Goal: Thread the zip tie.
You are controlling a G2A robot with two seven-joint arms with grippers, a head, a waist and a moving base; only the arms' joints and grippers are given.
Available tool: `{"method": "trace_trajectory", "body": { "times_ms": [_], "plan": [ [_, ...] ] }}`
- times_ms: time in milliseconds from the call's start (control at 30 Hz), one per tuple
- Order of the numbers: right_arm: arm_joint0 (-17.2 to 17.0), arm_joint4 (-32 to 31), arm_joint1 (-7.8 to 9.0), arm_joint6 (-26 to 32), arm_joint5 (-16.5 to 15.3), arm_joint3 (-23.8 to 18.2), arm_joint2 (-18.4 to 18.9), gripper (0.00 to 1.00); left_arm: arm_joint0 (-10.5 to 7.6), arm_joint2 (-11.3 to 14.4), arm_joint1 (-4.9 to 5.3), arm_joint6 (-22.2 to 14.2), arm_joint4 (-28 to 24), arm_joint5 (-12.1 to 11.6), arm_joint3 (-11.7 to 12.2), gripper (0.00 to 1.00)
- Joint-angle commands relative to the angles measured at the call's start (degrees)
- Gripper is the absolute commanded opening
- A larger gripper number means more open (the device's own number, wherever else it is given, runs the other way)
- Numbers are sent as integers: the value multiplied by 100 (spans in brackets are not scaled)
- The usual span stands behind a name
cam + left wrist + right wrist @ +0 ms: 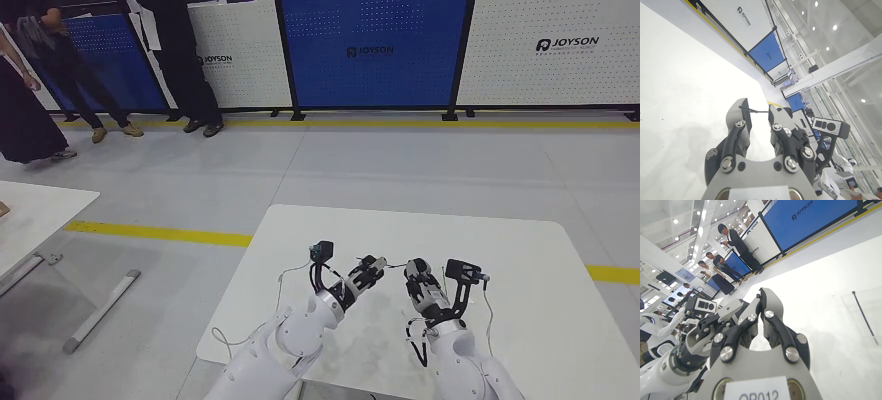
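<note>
**Q:** Zip tie, location?
**A:** The black zip tie [753,110] is in the air above the white table [520,250], over the table's near half and about midway across. My right pincer [760,295] is clenched on one end, and a small black bit shows at its tips.

**Q:** The other end?
**A:** The strap crosses the gap of my left pincer [757,106], which is partly open and closing. The free end appears to rest against one ribbed pad [746,114].

**Q:** Pincers and the table?
**A:** Both are raised off the table, tips facing each other and close together.

**Q:** Anything else on the table?
**A:** A second zip tie [863,317], straight, lies flat on a clear sheet [874,306] on the table top.
</note>
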Motion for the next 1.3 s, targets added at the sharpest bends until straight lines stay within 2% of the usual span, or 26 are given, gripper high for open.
{"method": "trace_trajectory", "body": {
  "times_ms": [0, 433, 467, 500, 533, 633, 733, 833, 967, 1267],
  "plan": [
    [0, -28, 0, 15, 28, -11, -11, 0, -8, 16, -4, -7, 7, 6, 17, 0],
    [18, 68, 6, 103, -65, 8, 16, 0, -7, 68, -16, -13, 49, -37, -17, 0],
    [23, 88, 7, 116, -71, 10, 23, 3, 0, 66, -18, 18, 31, -49, -18, 0],
    [26, 107, 7, 126, -76, 10, 29, 47, 7, 66, -21, 45, 16, -53, -19, 0],
    [28, 122, 8, 137, -82, 8, 36, 100, 17, 60, -25, 96, -18, -52, -27, 0],
    [13, 130, 14, 118, -119, -18, 59, 100, 52, 39, -36, 196, -128, -8, -61, 0],
    [-29, 165, 20, 3, -85, -51, 144, 100, 104, 12, -46, 351, -198, 140, -121, 0],
    [-105, 214, 45, 38, -208, -72, 263, 100, 166, -1, -59, 469, -306, 235, -182, 0],
    [-148, 252, 62, 135, -227, -52, 339, 100, 229, -22, -64, 469, -445, 256, -262, 0],
    [-148, 252, 62, 135, -227, -52, 339, 100, 229, -22, -64, 469, -445, 256, -262, 0]
  ]
}}
